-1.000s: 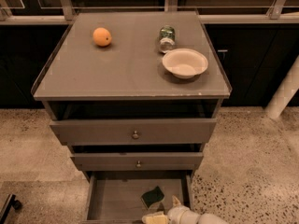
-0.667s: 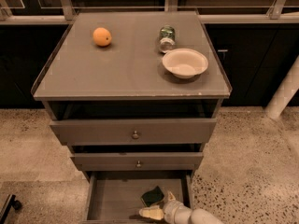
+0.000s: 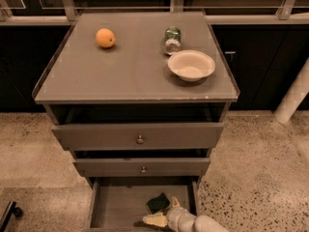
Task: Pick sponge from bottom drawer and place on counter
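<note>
Though the lower edge cuts off the arm and the front of the bottom drawer (image 3: 116,207), the gripper (image 3: 164,211) shows inside it, fingers (image 3: 154,220) spread, at five o'clock of the sponge (image 3: 158,202); whether they touch is unclear. The worktop (image 3: 130,71) carries an orange (image 3: 105,37), a can (image 3: 172,40) and a bowl (image 3: 191,65).

The counter (image 3: 130,76) had a smooth, faintly glossy grey top, its edges worn pale. The bottom drawer (image 3: 116,208) had a matt grey floor. The sponge (image 3: 158,203) was dull, dark green. At its five o'clock the gripper (image 3: 161,210) showed smooth, cream, plastic-looking fingers (image 3: 155,220), parted. The can (image 3: 172,40) glinted like metal.
</note>
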### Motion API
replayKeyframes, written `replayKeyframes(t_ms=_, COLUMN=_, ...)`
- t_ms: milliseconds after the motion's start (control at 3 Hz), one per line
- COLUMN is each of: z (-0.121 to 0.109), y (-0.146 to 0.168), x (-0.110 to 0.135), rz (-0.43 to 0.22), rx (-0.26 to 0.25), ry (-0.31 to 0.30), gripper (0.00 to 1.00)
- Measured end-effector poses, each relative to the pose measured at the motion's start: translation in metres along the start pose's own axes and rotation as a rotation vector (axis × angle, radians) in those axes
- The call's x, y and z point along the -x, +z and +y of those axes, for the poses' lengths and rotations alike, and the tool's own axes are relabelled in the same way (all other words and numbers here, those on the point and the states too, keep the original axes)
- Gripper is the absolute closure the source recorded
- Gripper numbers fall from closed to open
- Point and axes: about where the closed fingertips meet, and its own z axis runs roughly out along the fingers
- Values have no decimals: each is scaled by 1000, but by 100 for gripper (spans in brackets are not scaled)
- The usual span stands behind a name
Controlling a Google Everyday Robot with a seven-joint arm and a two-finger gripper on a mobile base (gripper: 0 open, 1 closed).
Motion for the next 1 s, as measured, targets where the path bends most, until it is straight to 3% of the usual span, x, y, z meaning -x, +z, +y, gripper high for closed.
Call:
replayKeyframes(t_ms=333, z=-13, y=24, x=-6, rz=-6, rx=0, ry=-39, gripper=0)
replayKeyframes(t_ms=667, z=-48, y=67, x=-19, rz=24, rx=-42, ry=-65, gripper=0)
replayKeyframes(t_ms=1000, z=-51, y=71, x=-18, rz=25, rx=-46, ry=-67, gripper=0)
